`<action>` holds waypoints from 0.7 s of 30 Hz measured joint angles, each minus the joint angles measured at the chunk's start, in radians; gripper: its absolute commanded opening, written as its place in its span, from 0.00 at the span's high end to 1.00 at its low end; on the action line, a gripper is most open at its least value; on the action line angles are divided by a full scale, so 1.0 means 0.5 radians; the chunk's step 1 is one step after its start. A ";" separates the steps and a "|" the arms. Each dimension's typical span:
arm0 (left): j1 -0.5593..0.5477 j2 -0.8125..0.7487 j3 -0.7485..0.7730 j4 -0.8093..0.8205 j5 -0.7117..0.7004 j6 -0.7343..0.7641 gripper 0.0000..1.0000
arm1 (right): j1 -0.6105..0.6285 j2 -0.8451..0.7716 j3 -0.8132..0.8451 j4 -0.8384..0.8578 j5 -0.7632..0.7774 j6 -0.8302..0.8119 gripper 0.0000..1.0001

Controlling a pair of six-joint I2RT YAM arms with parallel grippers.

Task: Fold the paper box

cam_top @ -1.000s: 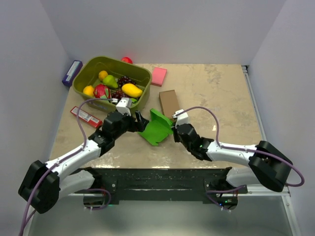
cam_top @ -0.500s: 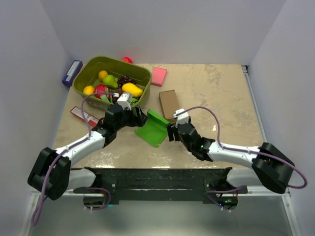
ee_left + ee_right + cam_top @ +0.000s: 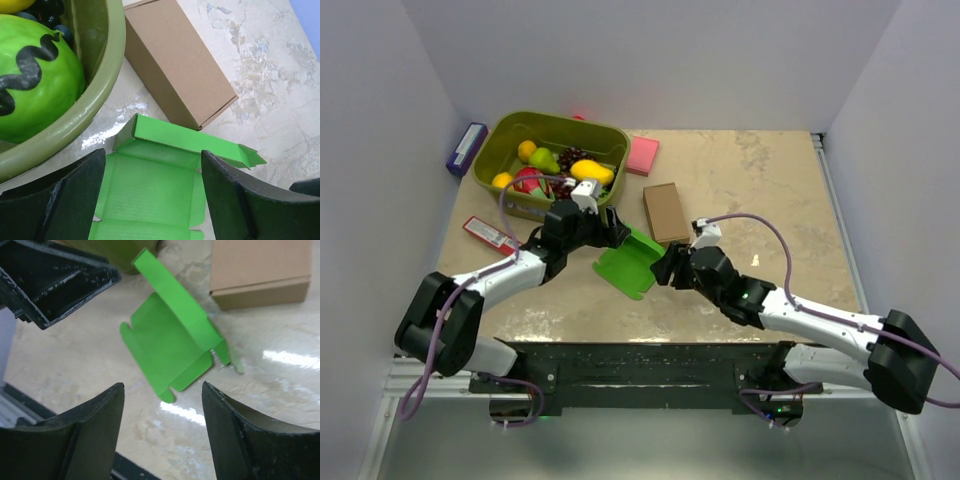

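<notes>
The paper box (image 3: 628, 263) is a bright green card blank lying on the table, its base flat and one long flap standing up on the far side. My left gripper (image 3: 611, 231) hovers open over its far left edge; in the left wrist view the paper box (image 3: 150, 187) fills the gap of that gripper (image 3: 153, 152) with neither finger touching it. At the card's right edge my right gripper (image 3: 666, 268) is open too. From the right wrist the paper box (image 3: 170, 337) lies just beyond that gripper (image 3: 162, 385), apart from it.
A brown cardboard box (image 3: 665, 212) lies just behind the green card. An olive bin (image 3: 610, 190) of toy fruit stands at the back left, close to my left wrist. A pink pad (image 3: 642, 155), a red bar (image 3: 492, 235) and a purple box (image 3: 466, 148) lie around it.
My right gripper has opened and let go of the green card's right edge. The left gripper has moved farther back and right over the card.
</notes>
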State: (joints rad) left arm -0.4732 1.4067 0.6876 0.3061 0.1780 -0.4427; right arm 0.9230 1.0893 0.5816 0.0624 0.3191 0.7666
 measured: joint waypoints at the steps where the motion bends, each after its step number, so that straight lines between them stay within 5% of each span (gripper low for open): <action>1: 0.000 0.011 0.005 0.016 0.002 0.002 0.22 | 0.000 0.039 0.008 0.003 -0.032 0.041 0.41; 9: -0.047 0.020 -0.066 0.095 -0.018 0.034 0.25 | 0.002 0.213 0.037 -0.162 -0.022 0.157 0.40; 21: -0.426 0.138 -0.448 0.305 -0.188 0.028 0.27 | 0.002 0.117 0.035 -0.262 0.109 0.155 0.40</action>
State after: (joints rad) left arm -0.6861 1.4757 0.4637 0.4587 0.0837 -0.4286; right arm 0.9237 1.1481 0.5991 -0.0685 0.3737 0.8440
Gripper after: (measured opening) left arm 0.737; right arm 0.600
